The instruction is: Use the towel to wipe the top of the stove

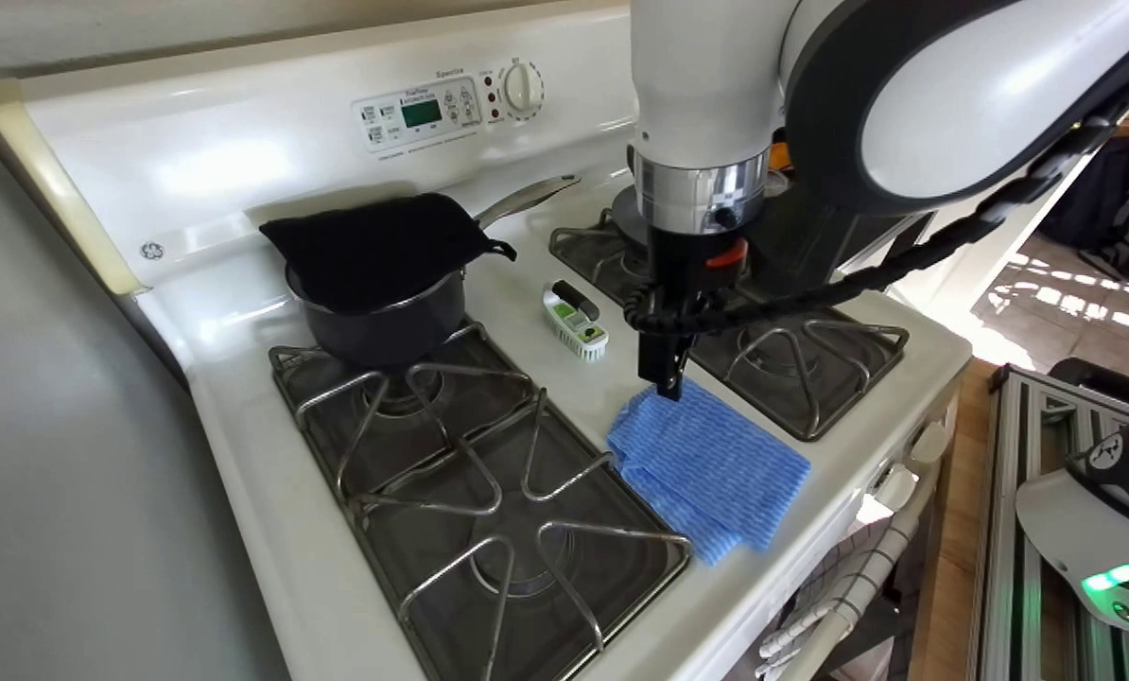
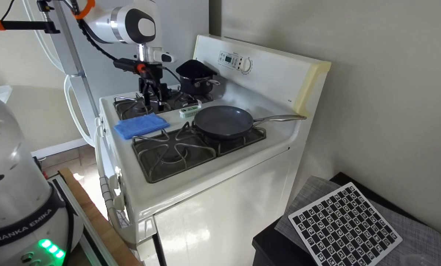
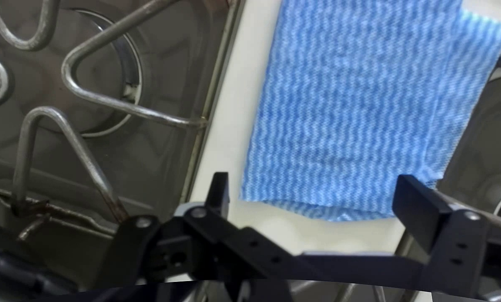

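while tool (image 3: 312, 184) gapes wide and empty, towel (image 3: 351, 105) lies folded, blue, wavy-striped.

Brightly lit, glaring on the stove (image 1: 229, 175) (washed out in patches), sun-dappled across the floor (image 1: 1066, 320), slightly soft.

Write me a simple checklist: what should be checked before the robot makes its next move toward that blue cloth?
1. Gripper open: ok, jaws stand apart.
2. Lined up with the towel: looks ok, one edge shows between the jaws in the wrist view.
3. Towel grasped: not ok, it lies unheld on the stove top.
4. Stove top clear for wiping: not ok, a brush, a pot and a frying pan are on it.
5. Burners cold: cannot tell; no flame shows, but heat would not be visible.
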Action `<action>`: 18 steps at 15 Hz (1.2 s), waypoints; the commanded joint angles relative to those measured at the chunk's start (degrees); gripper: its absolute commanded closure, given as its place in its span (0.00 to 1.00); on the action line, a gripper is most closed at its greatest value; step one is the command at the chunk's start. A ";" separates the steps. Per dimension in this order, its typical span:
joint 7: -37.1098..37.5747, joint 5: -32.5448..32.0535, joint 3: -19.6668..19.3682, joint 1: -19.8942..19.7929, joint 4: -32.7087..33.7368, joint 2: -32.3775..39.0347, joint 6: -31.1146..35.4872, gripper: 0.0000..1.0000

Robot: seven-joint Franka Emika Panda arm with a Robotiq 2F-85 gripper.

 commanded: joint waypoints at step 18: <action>0.97 6.48 -0.47 3.29 0.90 12.05 7.18 0.00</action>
